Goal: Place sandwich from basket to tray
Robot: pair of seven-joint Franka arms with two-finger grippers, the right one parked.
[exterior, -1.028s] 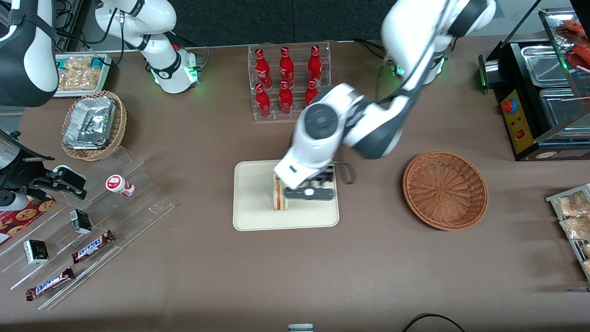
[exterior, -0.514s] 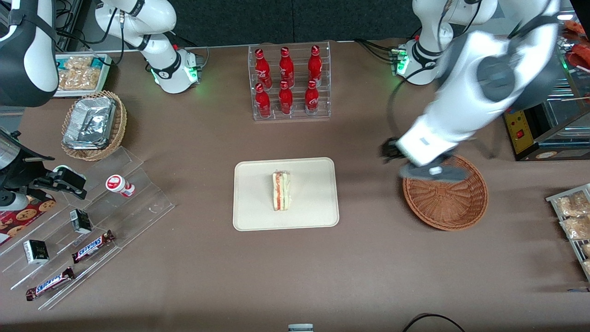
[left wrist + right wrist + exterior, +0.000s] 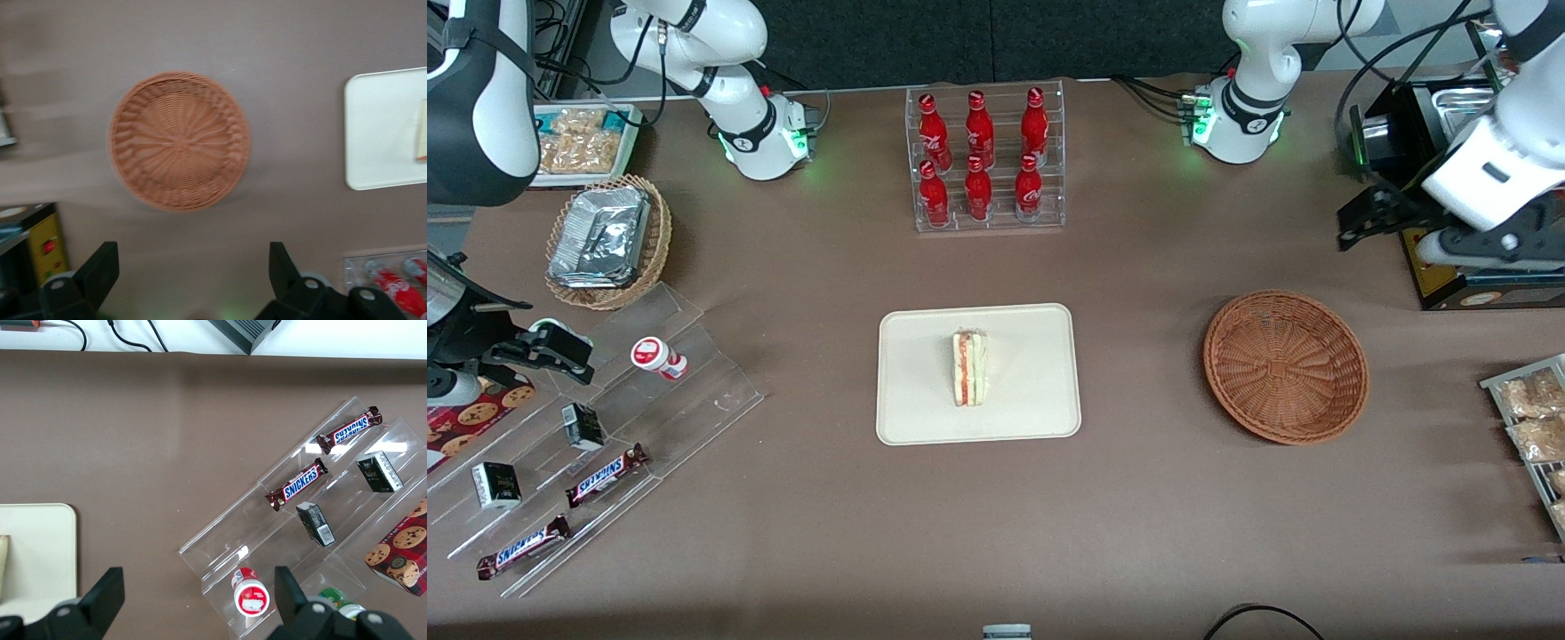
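One sandwich (image 3: 969, 368) on tray (image 3: 916, 400), well apart from the empty, spread pincer (image 3: 190, 280) above the table beside the basket (image 3: 1286, 365).

Sandwich (image 3: 970, 368) on tray (image 3: 911, 418); end effector (image 3: 189, 275) w/ fingers apart raised near black machine.

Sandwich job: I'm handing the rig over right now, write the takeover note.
Gripper: open, holding nothing, raised near the black machine at the working arm's end of the table, farther from the front camera than the basket.
Sandwich: on the tray, roughly mid-tray, standing on edge.
Basket: nothing in it, beside the tray toward the working arm's end.
Done: sandwich is out of the basket and on the tray, released.
Left: nothing on the task itself; at most park the left arm.
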